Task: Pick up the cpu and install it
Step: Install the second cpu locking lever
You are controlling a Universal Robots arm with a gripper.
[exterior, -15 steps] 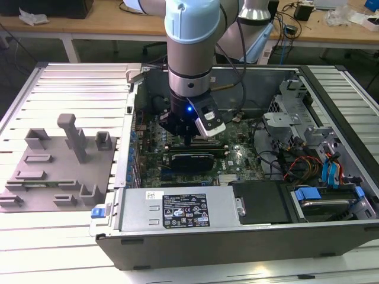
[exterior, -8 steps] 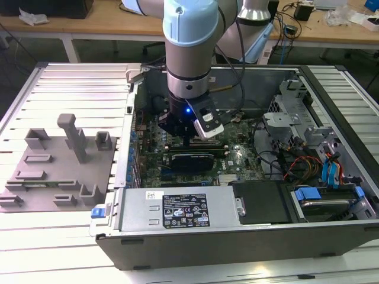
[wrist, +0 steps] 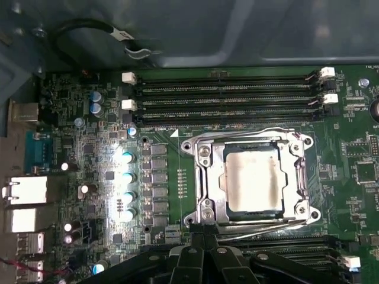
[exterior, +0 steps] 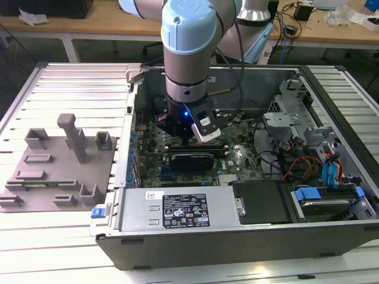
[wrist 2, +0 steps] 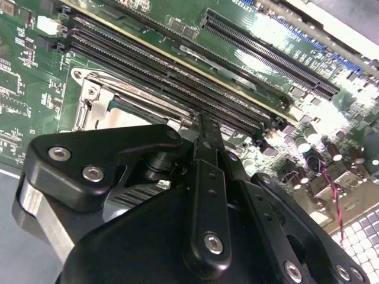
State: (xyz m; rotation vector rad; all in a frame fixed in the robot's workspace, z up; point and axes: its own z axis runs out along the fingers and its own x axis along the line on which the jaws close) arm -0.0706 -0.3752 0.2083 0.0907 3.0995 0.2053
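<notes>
The cpu (wrist: pixel 251 180), a silvery-white square, lies flat inside the metal-framed socket (wrist: pixel 204 177) on the green motherboard. The socket's wire levers run along its edges. In the first wrist view my gripper (wrist: pixel 201 234) is just off one side of the socket frame. Its black fingers are drawn together with nothing between them. In the second wrist view the gripper (wrist 2: pixel 204 124) points at the corner of the socket (wrist 2: pixel 98 97), beside the memory slots. From the exterior view the gripper (exterior: pixel 188 141) hangs low inside the open computer case.
Memory slots (wrist: pixel 225 94) flank the socket on two sides. A row of capacitors (wrist: pixel 126 186) and rear ports (wrist: pixel 26 190) stand near it. The case holds a power supply (exterior: pixel 177 210), a drive cage and cables (exterior: pixel 308 154). A grey fixture plate (exterior: pixel 59 168) lies outside, at the exterior view's left.
</notes>
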